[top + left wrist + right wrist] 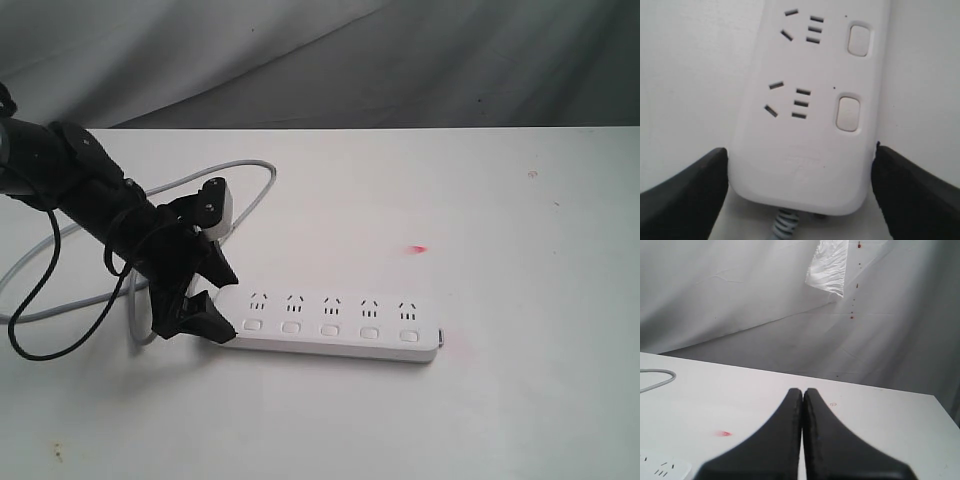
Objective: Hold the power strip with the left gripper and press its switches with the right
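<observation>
The power strip point(345, 312) lies on the worktop point(500, 200), its length running away from our left fingers point(685, 195), clamped on its cord end. Our right fingers point(780, 440) — pressed together, empty — hang well apart from the switches point(330, 328).

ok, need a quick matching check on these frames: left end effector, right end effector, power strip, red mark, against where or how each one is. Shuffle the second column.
1. left end effector
2. right end effector
3. power strip
4. red mark

A. fingers pressed together, off the strip
B. lying flat on the table
C. fingers on either side of one end of the strip
D. a small spot on the surface, apart from the strip

Pairs: 1-C, 2-A, 3-B, 4-D
</observation>
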Motion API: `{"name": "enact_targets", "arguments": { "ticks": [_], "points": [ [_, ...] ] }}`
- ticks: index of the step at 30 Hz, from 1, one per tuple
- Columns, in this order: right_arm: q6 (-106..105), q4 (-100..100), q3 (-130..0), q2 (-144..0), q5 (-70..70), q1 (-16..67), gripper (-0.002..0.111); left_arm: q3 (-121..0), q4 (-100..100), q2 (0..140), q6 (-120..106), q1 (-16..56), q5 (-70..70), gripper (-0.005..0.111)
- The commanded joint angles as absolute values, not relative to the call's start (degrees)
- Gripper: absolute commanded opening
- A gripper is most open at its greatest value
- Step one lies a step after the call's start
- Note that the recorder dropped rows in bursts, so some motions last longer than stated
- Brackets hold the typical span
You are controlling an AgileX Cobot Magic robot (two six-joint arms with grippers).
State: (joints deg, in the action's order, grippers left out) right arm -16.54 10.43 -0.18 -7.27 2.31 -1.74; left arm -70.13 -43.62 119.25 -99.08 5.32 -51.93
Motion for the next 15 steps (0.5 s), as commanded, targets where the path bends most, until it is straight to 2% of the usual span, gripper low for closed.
{"name": "enact_targets", "arguments": {
  "ticks": [1,8,12,15],
  "points": [
    [-16.63,10.86,0.0,-6.95,2.13,-2.12,0.0,-70.34,-44.73,119.45,-98.55,5.61,-52.77,0.073],
    [-16.63,10.86,0.0,-6.95,2.13,-2.12,0.0,-70.34,-44.73,119.45,-97.81,5.61,-52.75,0.074],
    [-16.63,10.86,0.0,-6.95,2.13,-2.12,0.0,-70.34,-44.73,119.45,-97.44,5.61,-52.41,0.082],
    [-16.63,10.86,0.0,-6.95,2.13,-2.12,0.0,-70.34,-44.73,119.45,-97.44,5.61,-51.05,0.093]
  ]
}}
